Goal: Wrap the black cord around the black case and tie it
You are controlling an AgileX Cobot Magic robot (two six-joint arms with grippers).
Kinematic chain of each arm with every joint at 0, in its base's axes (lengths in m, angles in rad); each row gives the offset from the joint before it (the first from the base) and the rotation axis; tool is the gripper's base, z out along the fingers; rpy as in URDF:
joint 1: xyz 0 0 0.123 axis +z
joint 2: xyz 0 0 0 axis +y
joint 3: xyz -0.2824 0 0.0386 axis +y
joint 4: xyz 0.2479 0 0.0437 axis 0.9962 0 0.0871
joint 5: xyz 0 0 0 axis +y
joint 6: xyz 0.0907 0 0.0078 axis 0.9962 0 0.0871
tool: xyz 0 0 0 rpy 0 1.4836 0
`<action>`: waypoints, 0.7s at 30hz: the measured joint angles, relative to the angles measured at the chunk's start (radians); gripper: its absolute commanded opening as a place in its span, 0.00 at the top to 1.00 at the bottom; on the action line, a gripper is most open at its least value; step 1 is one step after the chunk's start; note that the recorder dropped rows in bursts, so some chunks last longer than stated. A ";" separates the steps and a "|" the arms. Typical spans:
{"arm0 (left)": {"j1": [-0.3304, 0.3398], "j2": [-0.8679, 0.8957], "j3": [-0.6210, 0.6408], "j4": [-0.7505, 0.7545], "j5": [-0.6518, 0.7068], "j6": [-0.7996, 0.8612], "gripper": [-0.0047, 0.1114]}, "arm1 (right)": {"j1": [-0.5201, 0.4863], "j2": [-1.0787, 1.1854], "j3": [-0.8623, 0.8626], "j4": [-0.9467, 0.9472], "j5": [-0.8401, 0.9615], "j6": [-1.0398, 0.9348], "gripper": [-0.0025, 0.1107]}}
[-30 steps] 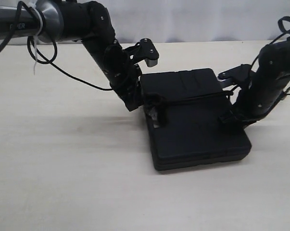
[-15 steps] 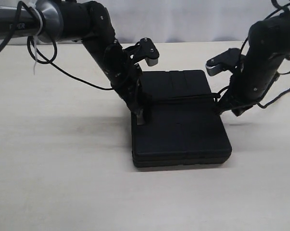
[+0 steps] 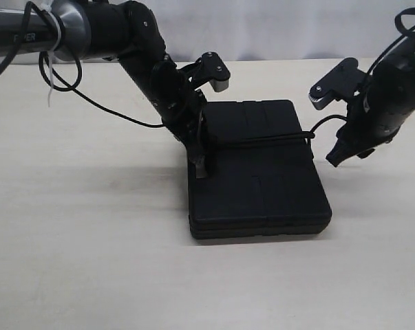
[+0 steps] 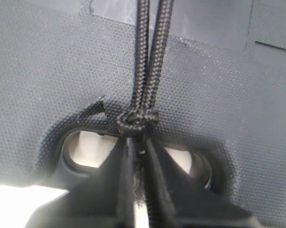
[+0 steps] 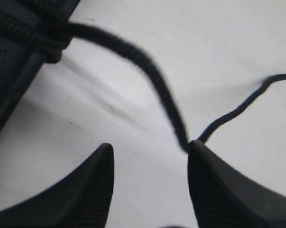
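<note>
- The left tool (image 4: 135, 159) is clamped on the black cord (image 3: 262, 141) right at its knot (image 4: 137, 122), over the handle cutout (image 4: 81, 149) of the black case (image 3: 262, 185). I judge this to be my anchor, so I would hold that clamp firm and not shift it.
- The right tool (image 5: 150, 152) hangs off the case's right side with its jaws apart. The cord only brushes one fingertip (image 5: 190, 147) and nothing is held.
- To do this step well, I would centre the slack strand between those jaws and close fully on it. Then I would pull low and level toward the desk's right edge, so the wrap tightens without riding up.
- I would pull gently, since a hard tug could drag the case across the desk (image 3: 90, 240) or twist it against the left tool.
- The case lies flat near the middle of the desk, somewhat closer to the far edge than the near one.
- Its handle side faces the desk's left edge. From this angle it looks almost square, so I can only guess that its long axis runs from far edge to near edge.
- The cord crosses the top of the case as two strands side by side, running left to right and parallel to the far edge. At the case's right rim it curls off in a loose bend toward the right tool.
</note>
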State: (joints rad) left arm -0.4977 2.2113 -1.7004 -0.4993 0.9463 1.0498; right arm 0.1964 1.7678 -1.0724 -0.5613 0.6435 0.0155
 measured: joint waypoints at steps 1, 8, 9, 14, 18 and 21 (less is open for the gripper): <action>0.000 0.000 0.000 0.000 -0.003 0.000 0.89 | 0.000 0.000 -0.010 -0.015 0.013 0.016 0.68; 0.000 0.000 0.000 0.000 -0.006 0.000 0.89 | 0.000 0.000 -0.010 -0.045 -0.064 0.027 0.68; 0.000 0.000 0.000 0.000 -0.006 0.000 0.89 | 0.000 0.000 -0.008 -0.060 -0.075 0.027 0.70; 0.000 0.000 0.000 -0.013 -0.004 0.022 0.89 | -0.007 0.000 -0.008 -0.228 -0.086 0.155 0.82; -0.002 0.000 0.000 -0.055 0.029 0.097 0.89 | -0.021 0.027 -0.008 -0.260 -0.103 0.186 0.83; -0.002 0.000 0.000 -0.060 0.035 0.110 0.89 | -0.021 0.070 -0.008 -0.260 -0.106 0.168 0.77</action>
State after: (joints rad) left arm -0.4999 2.2113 -1.7004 -0.5597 0.9816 1.1600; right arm 0.1759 1.8375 -1.0806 -0.8215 0.5379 0.1834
